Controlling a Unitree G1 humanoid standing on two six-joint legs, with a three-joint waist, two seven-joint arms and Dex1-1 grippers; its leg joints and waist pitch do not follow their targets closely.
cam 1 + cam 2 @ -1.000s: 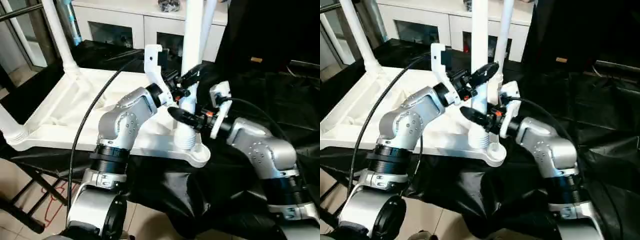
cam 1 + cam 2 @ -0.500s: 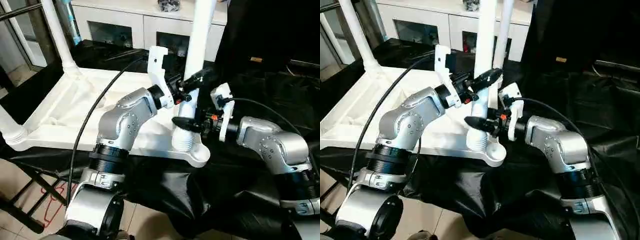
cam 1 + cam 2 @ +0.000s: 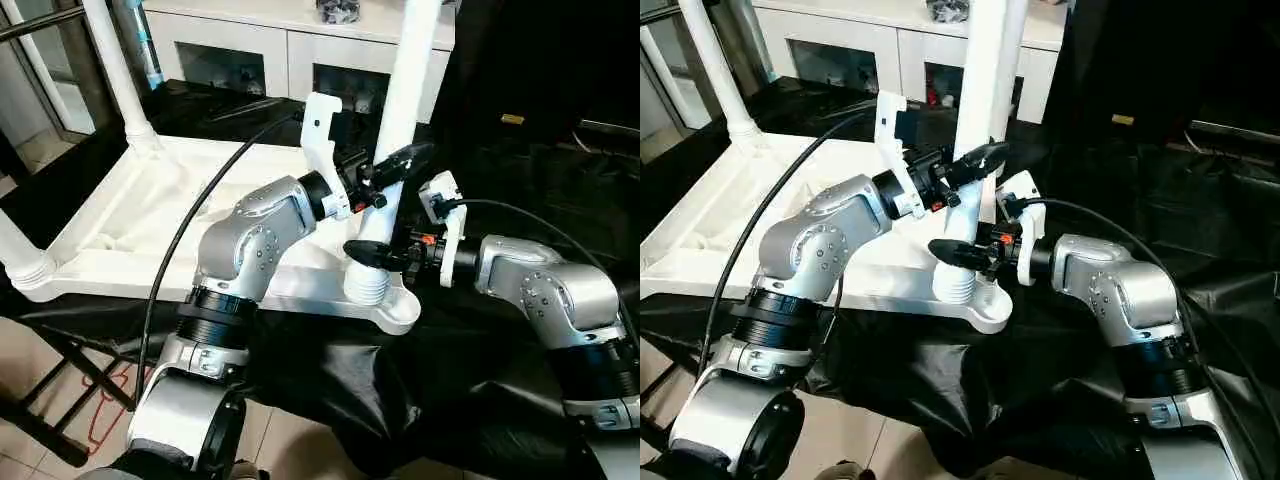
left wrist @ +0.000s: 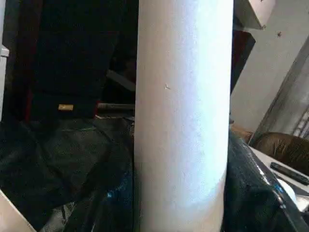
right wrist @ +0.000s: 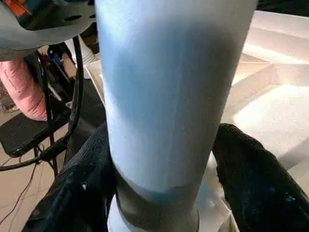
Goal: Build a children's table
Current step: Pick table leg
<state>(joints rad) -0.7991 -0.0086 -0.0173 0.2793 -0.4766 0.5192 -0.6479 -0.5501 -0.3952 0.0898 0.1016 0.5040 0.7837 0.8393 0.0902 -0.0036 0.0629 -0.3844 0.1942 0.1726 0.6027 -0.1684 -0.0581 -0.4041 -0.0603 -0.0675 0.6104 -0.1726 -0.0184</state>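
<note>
I've got both grippers clamped on the leg (image 3: 400,120), left gripper (image 3: 385,170) up high, right gripper (image 3: 372,254) near its base, over the near corner socket of the upside-down tabletop (image 3: 110,225). Two far legs look seated, this one isn't fully in yet

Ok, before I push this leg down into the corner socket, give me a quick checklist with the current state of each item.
1. Left tool on the leg: ok, one finger on each side, higher up the tube.
2. Right tool on the leg: ok, it straddles the tube just above the ribbed end.
3. Ribbed end over the near corner socket: ok, it stands at the socket.
4. Leg upright: not ok, it leans slightly to the right toward its top.
5. Fully seated in the socket: not yet; the ribs are exposed.
6. Tabletop flat, underside up: ok, and two other legs stand in their sockets.
</note>
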